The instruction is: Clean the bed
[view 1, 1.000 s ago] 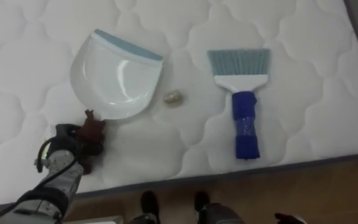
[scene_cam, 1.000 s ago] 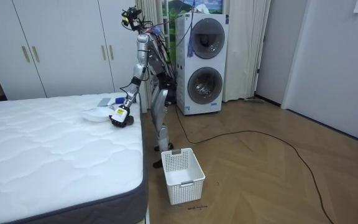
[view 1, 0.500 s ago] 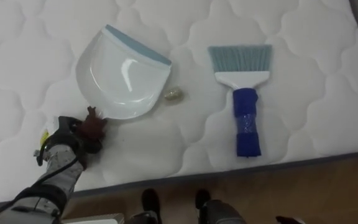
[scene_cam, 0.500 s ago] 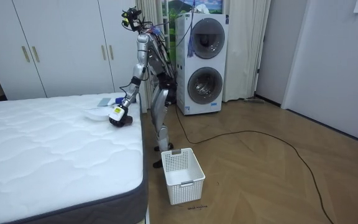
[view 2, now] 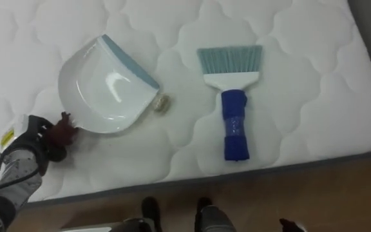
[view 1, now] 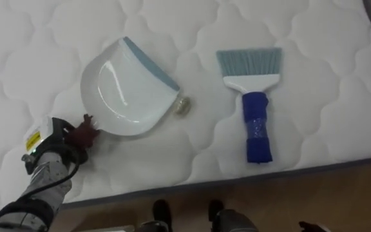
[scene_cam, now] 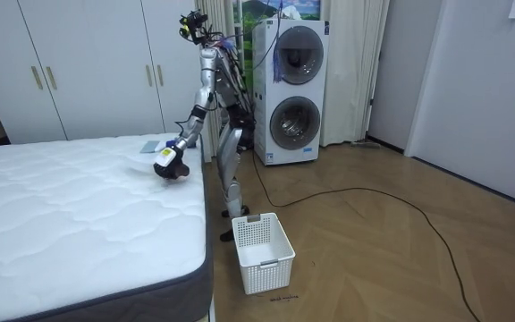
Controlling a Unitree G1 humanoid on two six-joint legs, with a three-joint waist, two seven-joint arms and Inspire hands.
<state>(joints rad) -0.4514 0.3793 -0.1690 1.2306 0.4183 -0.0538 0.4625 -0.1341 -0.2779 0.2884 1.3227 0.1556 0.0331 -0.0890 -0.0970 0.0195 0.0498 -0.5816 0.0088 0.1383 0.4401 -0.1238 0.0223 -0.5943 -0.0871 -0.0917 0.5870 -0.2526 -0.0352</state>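
A white dustpan (view 1: 124, 90) with a pale blue lip lies on the white quilted mattress (view 1: 314, 38). My left hand (view 1: 63, 138) comes in from the lower left, its fingers curled round the pan's short handle at the pan's near edge. A small crumpled yellowish scrap (view 1: 183, 106) lies right at the lip's right end, touching it or nearly so. To the right lies a hand brush (view 1: 256, 125) with a blue handle and grey-blue bristles pointing away from me; nothing holds it. In the room view I stand at the bed's edge, left hand (scene_cam: 166, 165) out over the mattress.
The mattress's near edge (view 1: 237, 182) runs just below the brush, with wooden floor beyond it. A white slatted basket (scene_cam: 262, 250) stands on the floor beside the bed. Stacked washing machines (scene_cam: 291, 89) and white wardrobes (scene_cam: 79, 63) are behind me.
My left hand has swung left and turned the dustpan, so its lip has rotated to face right and moved up against the scrap. The brush has stayed where it was.
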